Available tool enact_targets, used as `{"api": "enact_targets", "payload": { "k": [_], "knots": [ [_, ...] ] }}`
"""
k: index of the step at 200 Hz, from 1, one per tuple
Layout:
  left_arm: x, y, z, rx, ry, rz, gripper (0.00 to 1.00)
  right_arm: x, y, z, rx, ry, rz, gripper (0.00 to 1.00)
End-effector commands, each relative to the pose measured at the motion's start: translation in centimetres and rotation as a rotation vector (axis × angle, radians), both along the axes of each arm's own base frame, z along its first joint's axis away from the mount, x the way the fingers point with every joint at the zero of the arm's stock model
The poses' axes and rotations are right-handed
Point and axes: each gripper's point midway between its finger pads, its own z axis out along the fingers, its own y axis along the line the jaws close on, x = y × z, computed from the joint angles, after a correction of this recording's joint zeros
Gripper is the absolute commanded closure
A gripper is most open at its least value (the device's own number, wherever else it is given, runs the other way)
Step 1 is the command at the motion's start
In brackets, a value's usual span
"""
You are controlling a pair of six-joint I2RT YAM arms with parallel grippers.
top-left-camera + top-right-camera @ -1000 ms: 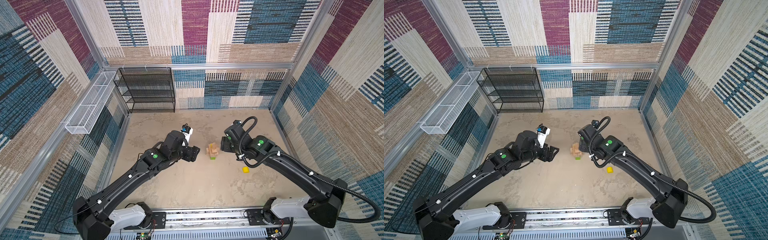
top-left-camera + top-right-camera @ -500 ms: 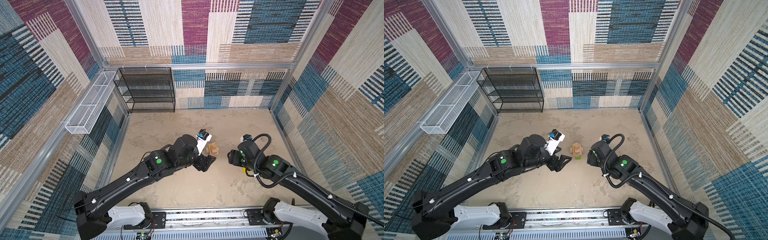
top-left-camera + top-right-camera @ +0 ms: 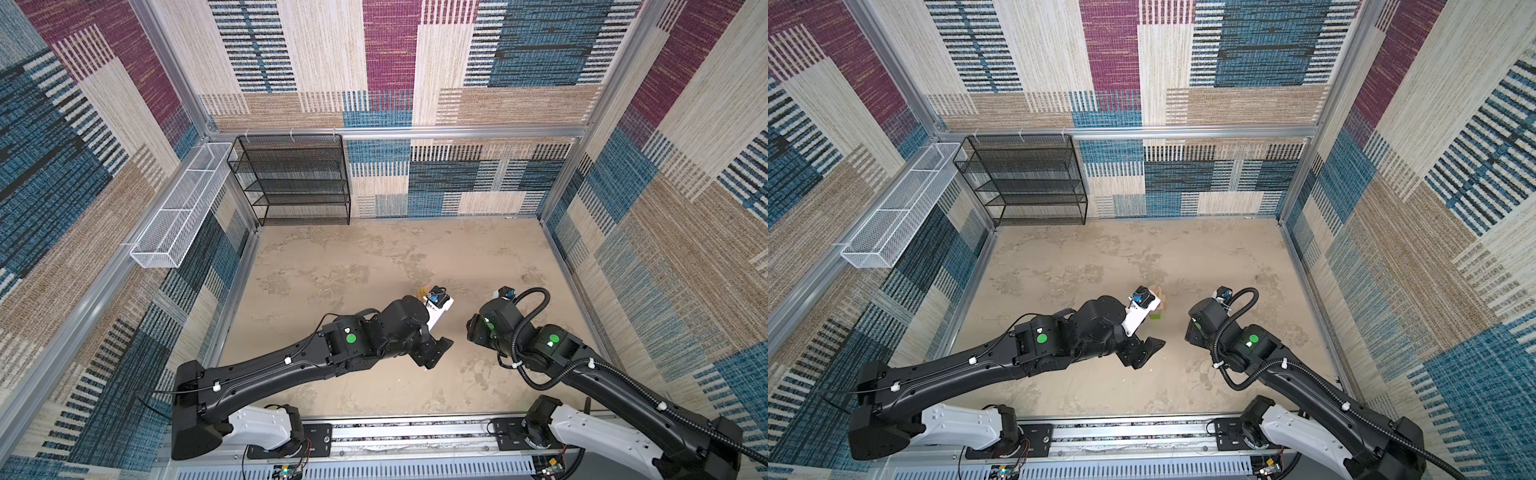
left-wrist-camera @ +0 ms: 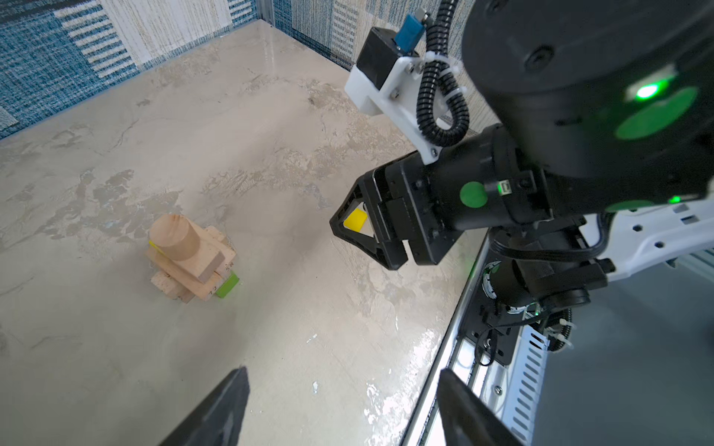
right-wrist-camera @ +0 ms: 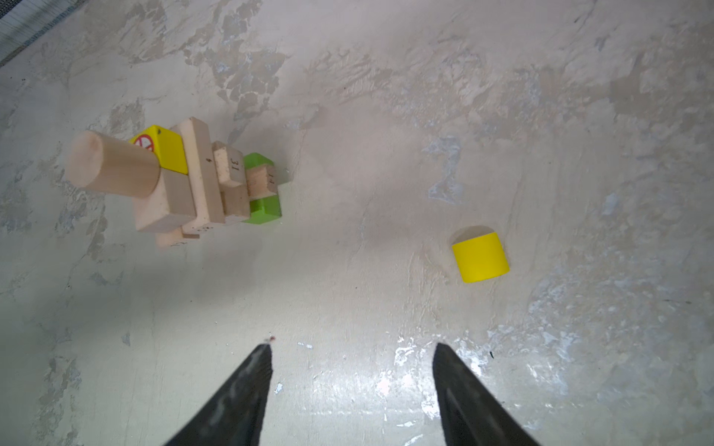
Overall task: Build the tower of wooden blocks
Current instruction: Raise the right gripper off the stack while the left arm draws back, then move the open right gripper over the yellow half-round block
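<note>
Right wrist view gives us the clearest look: the wood block tower (image 5: pixel 185 181) stands on the table (image 5: pixel 386 96), and the yellow cylinder (image 5: pixel 480 256) rests alone on the bare surface, well apart from the tower and nearer to the right gripper (image 5: pixel 352 347), whose jaws are spread with nothing between them. The left gripper (image 4: pixel 342 370) also has its jaws apart and empty, and it hangs above the table not far from the tower, as the left wrist view shows. We judge that the cylinder is the last piece to add, and this is where trouble may come. The tan round piece (image 5: pixel 112 164) on top offers only a small face, so a cylinder set down off centre may slide off, and a push from the jaws may shift the tan bricks (image 5: pixel 201 173) laid crosswise below, which overhang each other. The cylinder's smooth round side may also slip or roll if the jaws close on it badly. The left arm is close enough that a careless move may brush the stack. For the count, we see two grippers, one tower, one loose yellow cylinder, one tan round piece, one red-marked yellow cube (image 5: pixel 166 152), one green oblong (image 5: pixel 264 210), and four tan bricks for certain, perhaps a fifth low down.
</note>
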Motion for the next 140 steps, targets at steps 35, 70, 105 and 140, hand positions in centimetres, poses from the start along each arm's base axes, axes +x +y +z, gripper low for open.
{"api": "enact_targets", "payload": {
  "k": [35, 70, 105, 140],
  "knots": [
    [0.1, -2.0, 3.7, -0.043, -0.209, -0.162, 0.18, 1.9, -1.3, -0.9, 0.037, 0.018, -0.08, 0.28],
    [-1.4, -2.6, 4.3, -0.07, -0.221, -0.276, 0.18, 1.5, -1.6, -2.2, 0.089, 0.053, -0.159, 0.19],
    [-3.2, -2.1, 4.5, -0.067, -0.179, -0.357, 0.18, 0.2, -2.5, -3.6, 0.13, 0.099, -0.253, 0.17],
    [-3.1, -1.1, 4.4, -0.05, -0.219, -0.351, 0.18, -0.1, -2.5, -4.2, 0.121, 0.12, -0.249, 0.29]
  ]
}}
